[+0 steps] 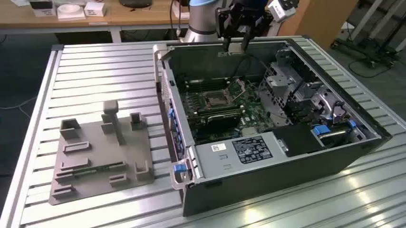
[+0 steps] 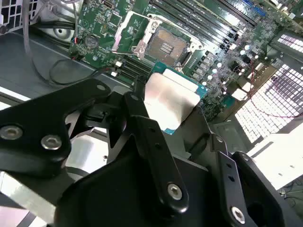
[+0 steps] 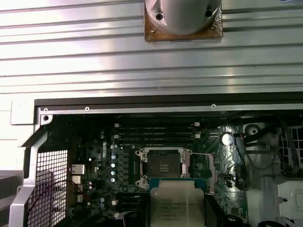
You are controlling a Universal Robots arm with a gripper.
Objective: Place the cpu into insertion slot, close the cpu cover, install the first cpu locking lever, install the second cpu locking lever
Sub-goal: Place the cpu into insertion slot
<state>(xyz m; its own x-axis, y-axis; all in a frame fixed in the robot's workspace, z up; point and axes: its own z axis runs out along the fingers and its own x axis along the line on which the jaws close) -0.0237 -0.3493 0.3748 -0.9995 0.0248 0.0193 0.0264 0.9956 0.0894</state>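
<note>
Worktop: ribbed aluminium (image 1: pixel 95 71), carrying an open computer case (image 1: pixel 285 183) laid on its side, so you reach the motherboard (image 1: pixel 254 114) straight down from above.
Claw: the claw (image 1: pixel 236 42) is clenched on the cpu (image 1: pixel 235 49). In the second wrist view its dark fingers (image 2: pixel 151 142) pinch the chip by opposite edges, which I judge leaves the underside free for seating.
Cpu: hangs between the claw's fingertips in the air above the case's far wall, not over the socket. In both wrist views its silvery metal top (image 2: pixel 173 97) faces the cameras.
Insertion slot: the insertion slot (image 1: pixel 216 99) lies below and ahead of the claw on the board, well apart from the chip. Its dark centre (image 2: pixel 165 45) is bare, so nothing is seated there.
Cpu cover: the thin silver cpu cover (image 2: pixel 120 33) appears swung up beside the slot, I judge to leave the socket open for the chip.
Memory slots: long black memory slots (image 3: pixel 156 135) run just beside the socket, below the claw.
Arm pose: the arm (image 1: pixel 199 19) rises from its mount at the worktop's edge behind the claw. Your wrist is turned so the claw points down at the case.
Parts plate: a grey parts plate (image 1: pixel 101 152) sits outside the case, well off to the claw's side.
Progress: by my reading you are in the first step, with the chip gripped and carried but not placed.
</note>
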